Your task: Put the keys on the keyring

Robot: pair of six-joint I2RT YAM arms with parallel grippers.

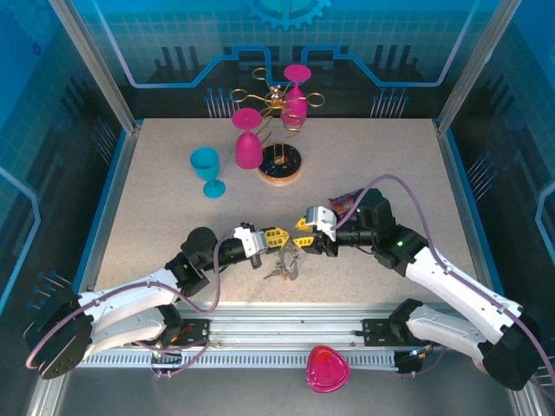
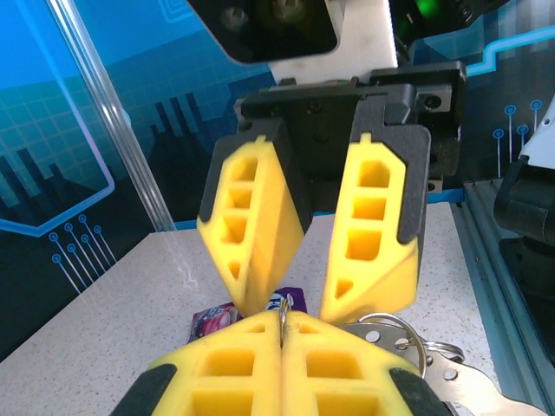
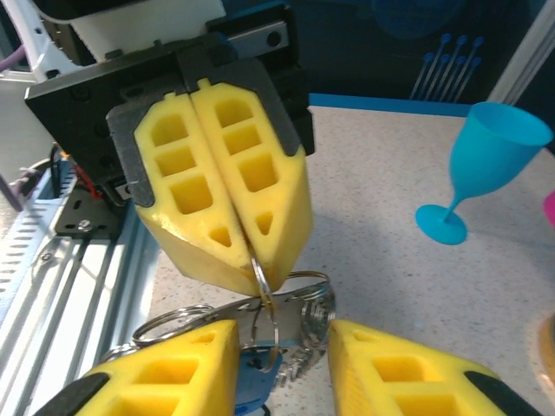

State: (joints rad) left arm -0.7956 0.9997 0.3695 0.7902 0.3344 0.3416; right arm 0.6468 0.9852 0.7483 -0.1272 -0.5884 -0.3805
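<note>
I see the left gripper [image 3: 258, 264] clamped tight, its yellow pads pressed flat together with the thin wire of the keyring [image 3: 263, 286] pinched in the seam at their tips. The ring hangs down from that pinch, with silvery split rings and flat metal pieces bunched beneath it. The keys [image 1: 279, 273] dangle just under the two grippers at about 6 o'clock from the table centre, close to the near edge; one blue key head [image 3: 251, 386] shows low in the right wrist view.

The right gripper [image 3: 284, 338] faces the left one tip to tip. Its jaws stand partly apart, one finger on each side of the hanging cluster (I can't tell whether either pad is touching metal).

A purple snack packet [image 1: 347, 203] lies at 3 o'clock, just beyond the right wrist. The blue goblet [image 1: 206, 169] stands upright at 10 o'clock. The gold wire rack on its round wooden base [image 1: 279, 165] sits at 12 o'clock, with pink glasses hung upside down on it.
</note>
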